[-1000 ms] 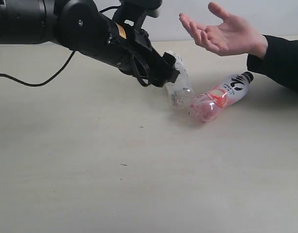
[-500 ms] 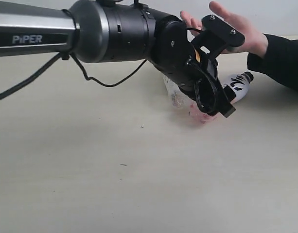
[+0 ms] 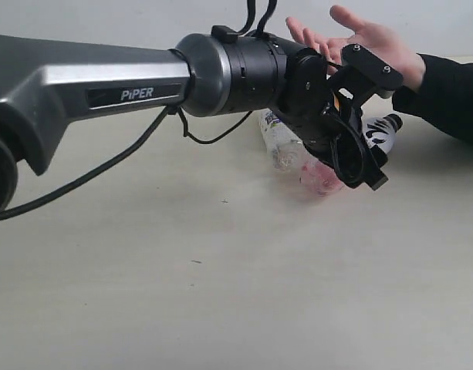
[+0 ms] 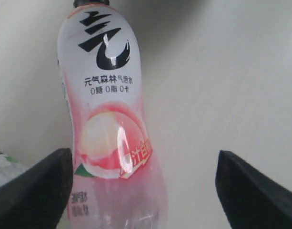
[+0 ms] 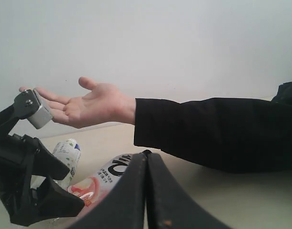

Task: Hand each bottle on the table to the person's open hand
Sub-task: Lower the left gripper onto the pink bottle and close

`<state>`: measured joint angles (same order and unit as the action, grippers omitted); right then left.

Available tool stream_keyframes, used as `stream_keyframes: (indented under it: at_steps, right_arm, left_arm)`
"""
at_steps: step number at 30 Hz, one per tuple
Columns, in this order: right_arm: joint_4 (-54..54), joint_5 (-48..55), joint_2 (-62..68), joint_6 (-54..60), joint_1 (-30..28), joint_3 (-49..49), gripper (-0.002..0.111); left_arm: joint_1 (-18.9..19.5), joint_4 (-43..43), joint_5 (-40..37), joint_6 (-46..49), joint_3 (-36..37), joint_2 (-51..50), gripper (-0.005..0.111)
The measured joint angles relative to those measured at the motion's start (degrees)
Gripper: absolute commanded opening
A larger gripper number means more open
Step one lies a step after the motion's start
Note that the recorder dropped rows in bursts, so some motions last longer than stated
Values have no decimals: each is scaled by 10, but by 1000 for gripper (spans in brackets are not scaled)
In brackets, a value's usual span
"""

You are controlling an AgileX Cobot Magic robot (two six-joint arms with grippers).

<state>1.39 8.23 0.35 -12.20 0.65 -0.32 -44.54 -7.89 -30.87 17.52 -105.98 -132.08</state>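
The left arm's gripper (image 4: 143, 191) hangs low over the slim pink plastic bottle with a black cap (image 4: 107, 129), which lies on its side on the pale beige worktop (image 3: 182, 293). Its two black fingers (image 4: 253, 195) stand wide apart, one on each side of the pink bottle's lower body. As far as I can see they are not touching it, and the bottle sits much nearer one finger than the other.

Just beside the pink bottle lies a clear plastic bottle with a white printed label (image 3: 281, 142); I cannot tell whether the two touch. The person's bare open hand (image 3: 359, 50), palm up, is held above and beyond the pink bottle's capped end.

The step in hand looks to be the pick. To do it well, I'd shift the gripper sideways until the pink bottle lies midway between the fingers. I'd then settle lower and close gently, since thin round plastic may buckle, roll or squirt out. The finger on the clear bottle's side should not nudge that neighbour. A straight lift would come before any swing towards the palm.

The right gripper (image 5: 146, 160), its fingers pressed together on nothing, sits back from the pink bottle's capped end.
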Motion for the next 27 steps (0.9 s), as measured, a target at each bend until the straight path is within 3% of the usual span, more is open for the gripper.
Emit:
stream_keyframes:
  at_steps: [22, 25, 27]
  right_arm:
    - [0, 0, 0, 0, 0, 0, 0]
    - [0, 0, 0, 0, 0, 0, 0]
    - [0, 0, 0, 0, 0, 0, 0]
  left_arm:
    - [0, 3, -4, -28, -54, -73, 75]
    - [0, 3, -4, -38, -55, -74, 52]
    - [0, 3, -4, -41, -56, -74, 28]
